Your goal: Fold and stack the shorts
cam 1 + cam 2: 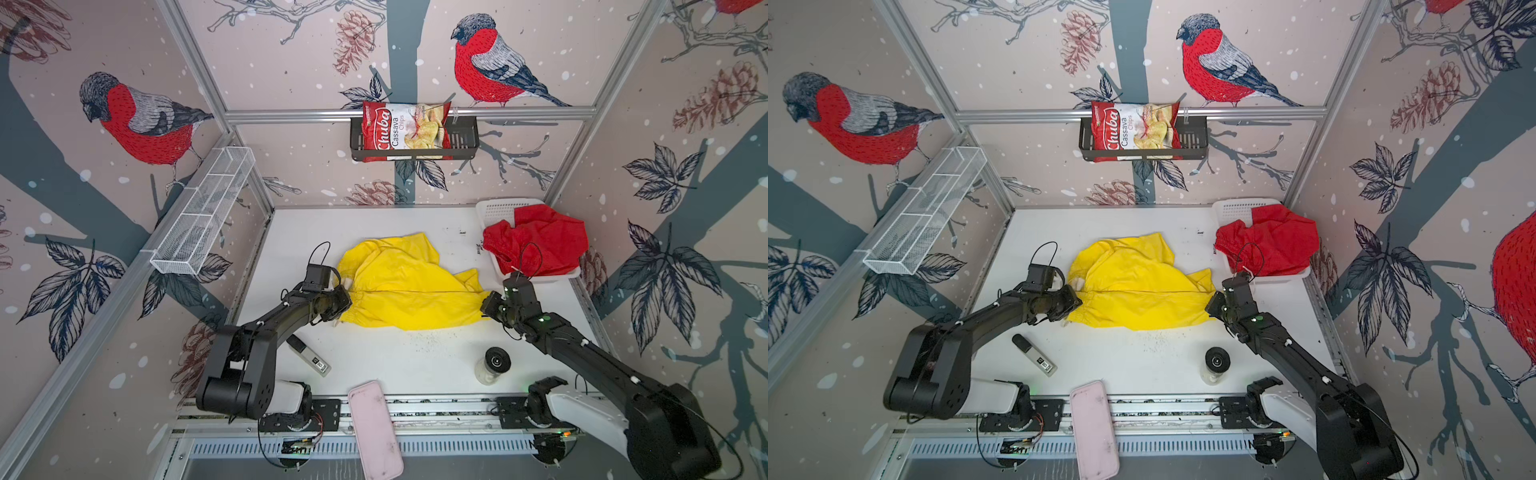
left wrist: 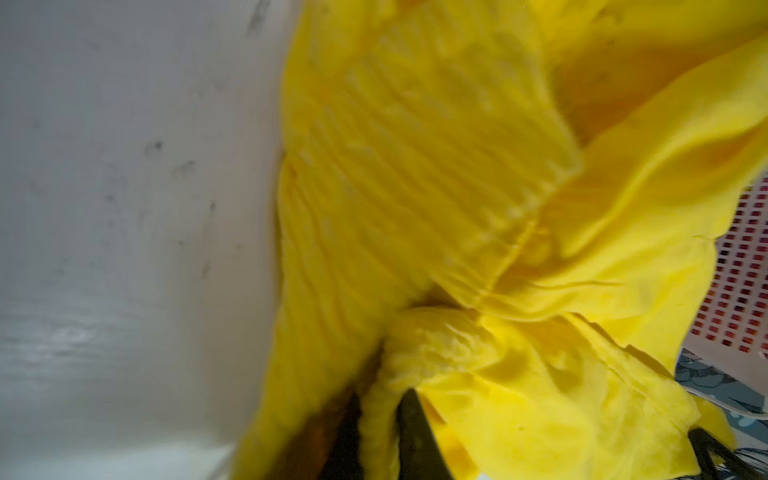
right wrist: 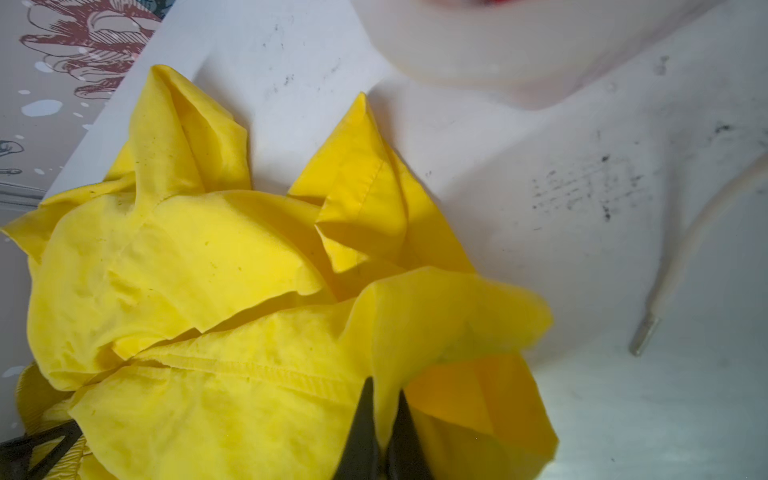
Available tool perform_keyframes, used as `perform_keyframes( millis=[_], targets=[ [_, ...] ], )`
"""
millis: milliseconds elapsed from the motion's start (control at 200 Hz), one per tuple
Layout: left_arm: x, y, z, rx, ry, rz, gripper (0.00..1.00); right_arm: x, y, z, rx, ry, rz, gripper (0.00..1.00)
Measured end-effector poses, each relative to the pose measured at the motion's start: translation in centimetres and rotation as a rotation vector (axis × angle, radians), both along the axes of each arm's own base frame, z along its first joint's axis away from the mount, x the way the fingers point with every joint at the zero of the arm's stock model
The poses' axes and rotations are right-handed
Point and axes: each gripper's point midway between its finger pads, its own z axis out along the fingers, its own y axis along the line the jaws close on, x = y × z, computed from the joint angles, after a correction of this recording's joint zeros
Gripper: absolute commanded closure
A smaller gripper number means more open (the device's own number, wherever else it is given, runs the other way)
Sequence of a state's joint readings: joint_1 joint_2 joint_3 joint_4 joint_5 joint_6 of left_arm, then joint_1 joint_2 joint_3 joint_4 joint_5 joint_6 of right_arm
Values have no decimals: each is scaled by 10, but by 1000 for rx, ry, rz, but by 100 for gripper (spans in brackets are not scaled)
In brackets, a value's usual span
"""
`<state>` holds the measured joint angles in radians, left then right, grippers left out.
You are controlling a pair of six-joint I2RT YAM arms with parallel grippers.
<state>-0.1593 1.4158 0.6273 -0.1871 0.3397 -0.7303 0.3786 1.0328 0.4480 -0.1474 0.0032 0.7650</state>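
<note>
A white table [image 1: 415,365] is being viewed from above. Crumpled yellow shorts [image 1: 407,286] are being stretched across its middle; red shorts [image 1: 540,245] are being held in a basket [image 1: 496,210] at far right. The yellow right edge is being pinched shut by the right gripper [image 3: 384,399]. The left gripper [image 2: 380,415] is clamping the left edge.

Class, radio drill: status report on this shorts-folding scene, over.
Right pincer shut on yellow shorts. Left pincer at waistband end, fabric clamped between jaws. Red shorts heaped in white basket. Jar clear of fabric.
</note>
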Motion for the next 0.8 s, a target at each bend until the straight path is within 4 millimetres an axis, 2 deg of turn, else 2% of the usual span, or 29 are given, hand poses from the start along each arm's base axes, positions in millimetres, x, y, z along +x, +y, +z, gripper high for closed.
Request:
perform_keyframes(
  millis=[100, 205, 280, 355, 445, 540, 675, 800],
  targets=[
    [2, -1, 7, -9, -17, 3, 26, -4, -6, -5, -19, 13, -17, 69],
    [13, 3, 34, 10, -72, 19, 25, -9, -12, -7, -41, 19, -32, 55],
    [25, 6, 64, 26, -150, 37, 34, -11, -17, -4, -50, 13, -43, 50],
    [35, 15, 91, 63, -226, 72, 37, -12, -24, 1, -66, 5, -64, 47],
    [41, 24, 107, 99, -287, 110, 37, -10, -36, 10, -91, -14, -90, 45],
    [45, 26, 103, 110, -290, 118, 39, -8, -50, 18, -97, -37, -136, 43],
    [52, 23, 75, 120, -218, 105, 61, -7, -62, 25, -101, -60, -170, 43],
    [59, 11, 52, 75, -164, 69, 63, -7, -64, 25, -94, -57, -177, 43]
  ],
)
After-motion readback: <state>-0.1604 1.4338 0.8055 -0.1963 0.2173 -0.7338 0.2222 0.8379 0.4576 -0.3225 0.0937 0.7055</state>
